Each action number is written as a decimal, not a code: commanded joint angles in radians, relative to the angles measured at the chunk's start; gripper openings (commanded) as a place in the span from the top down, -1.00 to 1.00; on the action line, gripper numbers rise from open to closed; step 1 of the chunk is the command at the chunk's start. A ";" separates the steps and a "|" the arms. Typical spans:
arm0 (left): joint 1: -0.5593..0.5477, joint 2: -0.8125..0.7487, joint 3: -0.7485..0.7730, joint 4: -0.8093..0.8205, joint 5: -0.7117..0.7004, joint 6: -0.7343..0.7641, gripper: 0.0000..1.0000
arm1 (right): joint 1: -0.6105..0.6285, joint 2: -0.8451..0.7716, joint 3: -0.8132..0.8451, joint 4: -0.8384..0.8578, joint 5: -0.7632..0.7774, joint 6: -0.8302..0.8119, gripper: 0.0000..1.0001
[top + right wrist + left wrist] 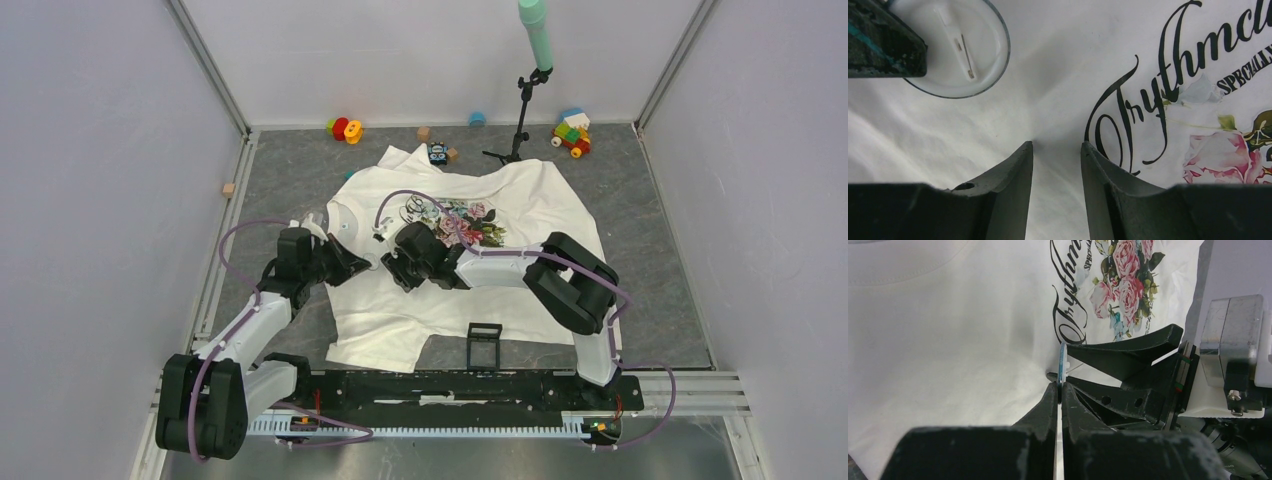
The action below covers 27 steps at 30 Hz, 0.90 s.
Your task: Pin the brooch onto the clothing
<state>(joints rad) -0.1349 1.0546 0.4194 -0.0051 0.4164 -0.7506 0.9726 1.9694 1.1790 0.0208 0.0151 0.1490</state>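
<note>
Grey speckled table [660, 200] between pale walls, with the white shirt [540, 195] spread flat across the middle; both arms meet over its chest, just left of the print. My left gripper [1059, 386] is pressed together on the lower rim of the brooch [1063, 360], holding it on edge close over the fabric, beside the start of the black script lettering [1168, 75]. The right wrist view shows its back: a plain white disc with a thin dark rim and a slim metal pin [967, 57] lying across it. Whether the pin is unlatched I cannot tell. I judge the brooch light and rigid but slick at the rim, so an edge pinch clear of the pin is the place to hold it. My right gripper [1057, 167] stands partly spread, tips down at the cloth, with only a faint crease between them. The shirt looks soft and thin and will likely slide and bunch, so I would gather a small fold beside the brooch for the pin to bite. The pink-and-blue rose print [1125, 280] sits further right.
</note>
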 commanded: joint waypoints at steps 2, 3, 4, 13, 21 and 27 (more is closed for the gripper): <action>0.004 -0.012 0.036 -0.034 0.012 0.024 0.96 | 0.006 0.032 0.036 0.002 -0.012 -0.008 0.17; 0.004 -0.015 0.039 -0.044 0.009 0.028 0.96 | 0.006 0.037 0.033 0.003 -0.013 -0.004 0.20; 0.004 -0.018 0.042 -0.054 0.006 0.034 0.96 | 0.006 0.042 0.028 0.003 -0.012 -0.001 0.24; -0.021 -0.016 0.020 -0.081 -0.028 0.060 0.96 | 0.007 0.022 -0.049 0.050 -0.004 0.032 0.82; -0.090 -0.008 0.002 -0.100 -0.104 0.068 0.96 | 0.005 -0.057 -0.100 0.148 0.016 0.069 1.00; -0.170 0.016 0.000 -0.106 -0.204 0.073 0.96 | 0.000 -0.131 -0.182 0.300 -0.004 0.138 1.00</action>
<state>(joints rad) -0.2623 1.0550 0.4210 -0.1101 0.3046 -0.7181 0.9726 1.9114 1.0359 0.1997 0.0242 0.2291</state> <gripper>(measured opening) 0.043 0.006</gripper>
